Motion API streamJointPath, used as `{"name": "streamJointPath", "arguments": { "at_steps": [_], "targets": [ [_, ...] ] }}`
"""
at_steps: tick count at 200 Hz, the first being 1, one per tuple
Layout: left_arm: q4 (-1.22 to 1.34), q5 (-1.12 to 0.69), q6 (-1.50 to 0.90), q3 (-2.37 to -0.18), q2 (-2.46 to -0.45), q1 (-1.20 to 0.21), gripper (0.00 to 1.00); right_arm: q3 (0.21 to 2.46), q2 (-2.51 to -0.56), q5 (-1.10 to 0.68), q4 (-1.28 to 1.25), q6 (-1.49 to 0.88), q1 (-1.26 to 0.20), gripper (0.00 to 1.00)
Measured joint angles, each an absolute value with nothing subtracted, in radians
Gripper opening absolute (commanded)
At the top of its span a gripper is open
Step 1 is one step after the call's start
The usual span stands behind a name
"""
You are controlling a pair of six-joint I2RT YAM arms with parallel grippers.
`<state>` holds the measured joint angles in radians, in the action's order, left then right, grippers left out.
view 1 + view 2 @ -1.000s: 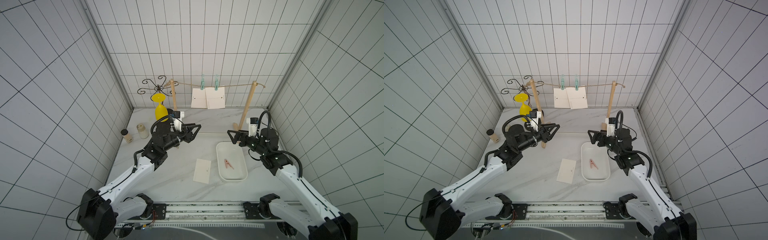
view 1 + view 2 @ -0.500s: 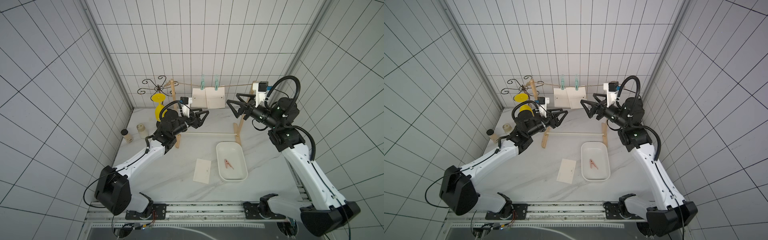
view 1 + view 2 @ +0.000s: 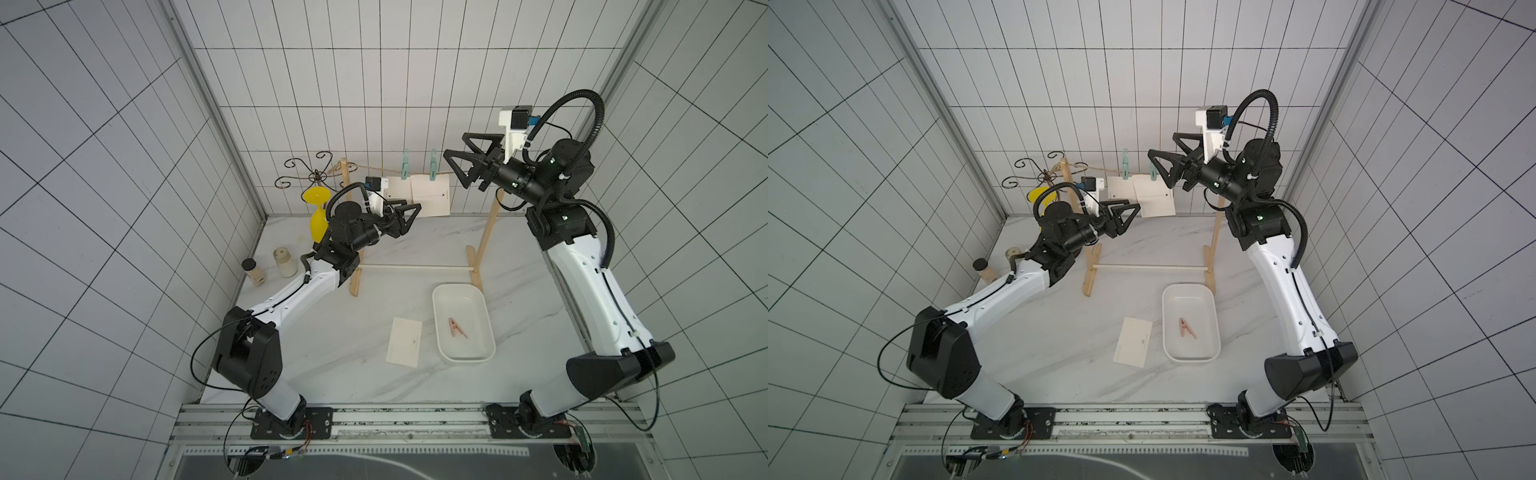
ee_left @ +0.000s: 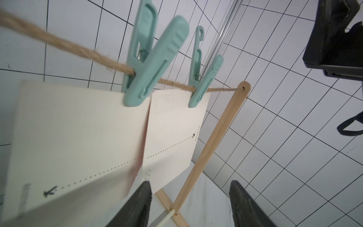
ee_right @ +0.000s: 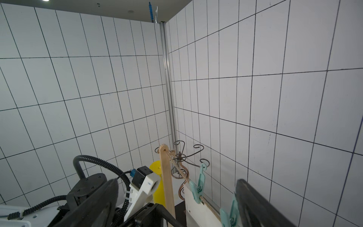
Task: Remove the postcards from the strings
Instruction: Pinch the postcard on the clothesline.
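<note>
Right now two off-white paper postcards [image 3: 432, 199] hang pegged under the tan twisted twine string [image 3: 378, 169], a third card [image 3: 404, 341] lies flat well below it; left gripper [image 3: 409, 214] open, empty near their lower edge, right gripper [image 3: 455, 144] open beside the string, probably to squeeze a teal plastic clothespin [image 3: 433, 166].

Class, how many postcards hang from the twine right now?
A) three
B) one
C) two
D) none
C: one postcard and a second postcard hang from the twine under teal clothespins; the third postcard lies flat on the table beside the white tray.
</note>
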<state>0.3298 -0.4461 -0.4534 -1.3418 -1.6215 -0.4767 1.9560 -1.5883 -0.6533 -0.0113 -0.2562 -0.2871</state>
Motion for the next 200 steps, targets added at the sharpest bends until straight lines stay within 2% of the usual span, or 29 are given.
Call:
{"name": "streamJointPath", "arguments": {
  "at_steps": [67,200],
  "targets": [
    [0.293,-0.455,-0.436,-1.418,-1.704,-0.461,0.64,2.090,-1.729,-0.704,0.005,-0.265,-0.217,0.93],
    [0.289,-0.494,-0.437,-1.495,-1.798,-0.461,0.65,2.157,-1.799,-0.781,-0.025,-0.295,-0.181,0.93]
  ]
}}
